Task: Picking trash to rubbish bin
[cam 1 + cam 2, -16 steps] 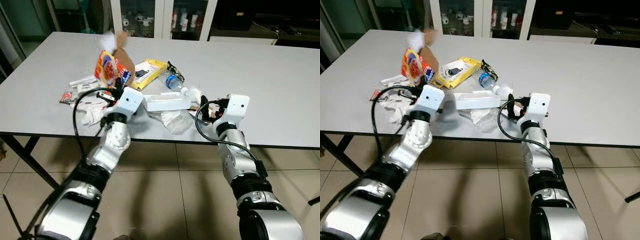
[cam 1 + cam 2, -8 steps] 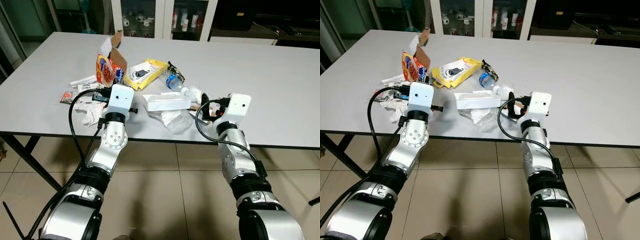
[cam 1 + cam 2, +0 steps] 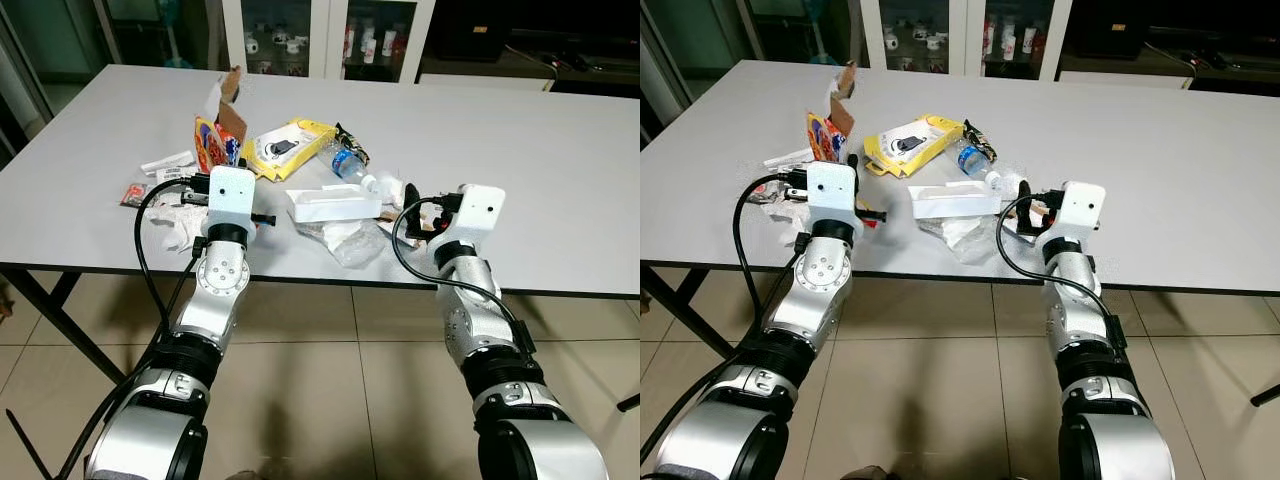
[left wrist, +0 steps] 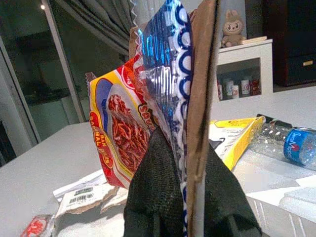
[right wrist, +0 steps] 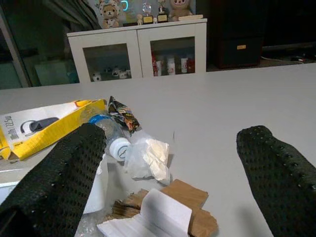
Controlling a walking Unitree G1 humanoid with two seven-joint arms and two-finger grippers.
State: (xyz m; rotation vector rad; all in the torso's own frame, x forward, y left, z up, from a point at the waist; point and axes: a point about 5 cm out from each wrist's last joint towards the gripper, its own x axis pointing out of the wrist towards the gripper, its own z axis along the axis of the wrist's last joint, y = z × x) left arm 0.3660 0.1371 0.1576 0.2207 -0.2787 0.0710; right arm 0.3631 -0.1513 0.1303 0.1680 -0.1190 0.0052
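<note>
Red-yellow snack wrapper (image 4: 118, 133); grey table (image 3: 560, 170)

Legible text is scarce. The plastic bottle (image 4: 291, 143) carries a blue label with white lettering, too blurred to read. A torn paper scrap (image 4: 84, 197) bears a barcode. Snack packet (image 4: 118, 138) lettering is partly legible.

Grey desk (image 3: 560, 150) carrying litter: yellow package (image 3: 290, 146), plastic bottle (image 3: 350, 163), white tray (image 3: 335, 203), crumpled plastic (image 3: 345, 240), wrappers (image 3: 160, 180) lying left.

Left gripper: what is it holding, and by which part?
The left gripper is shut on a brown cardboard piece and snack wrappers, pinched at their lower edge.
</note>
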